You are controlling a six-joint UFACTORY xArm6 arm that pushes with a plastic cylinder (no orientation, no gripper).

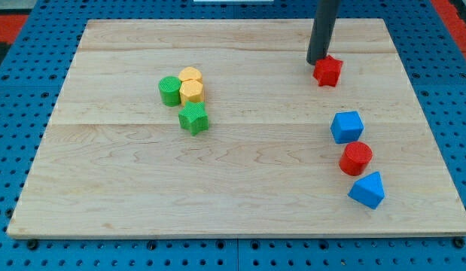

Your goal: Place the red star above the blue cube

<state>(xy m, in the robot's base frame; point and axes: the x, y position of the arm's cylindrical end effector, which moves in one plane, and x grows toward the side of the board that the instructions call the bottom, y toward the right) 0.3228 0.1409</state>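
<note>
The red star (327,71) lies at the view's upper right on the wooden board (240,196). The blue cube (346,126) sits below it, slightly to the right, with a clear gap between them. My tip (316,62) is at the star's upper-left edge, touching or nearly touching it. The dark rod rises from there out of the view's top.
A red cylinder (356,158) sits just below the blue cube, and a blue triangular block (367,190) below that. At the view's left centre a green cylinder (169,90), two yellow blocks (191,86) and a green star (193,118) cluster together.
</note>
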